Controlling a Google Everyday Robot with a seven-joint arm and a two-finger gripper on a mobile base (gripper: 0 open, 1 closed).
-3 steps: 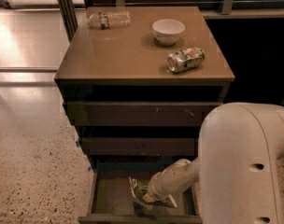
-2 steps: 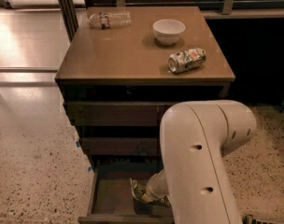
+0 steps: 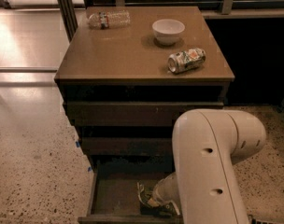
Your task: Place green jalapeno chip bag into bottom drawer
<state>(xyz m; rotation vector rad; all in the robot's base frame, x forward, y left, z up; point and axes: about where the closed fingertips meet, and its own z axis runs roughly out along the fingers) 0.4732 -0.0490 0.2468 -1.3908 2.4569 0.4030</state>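
The gripper was down inside the open bottom drawer, holding the green jalapeno chip bag there.

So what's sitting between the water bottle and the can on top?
The white bowl sits between the bottle and the can, in the camera view. The pincer is down in the bottom drawer holding the green chip bag.

On the cabinet top, a white bowl stands near a drink can lying on its side. A plastic bottle lies at the far left corner. The gripper is low at the cabinet's foot.
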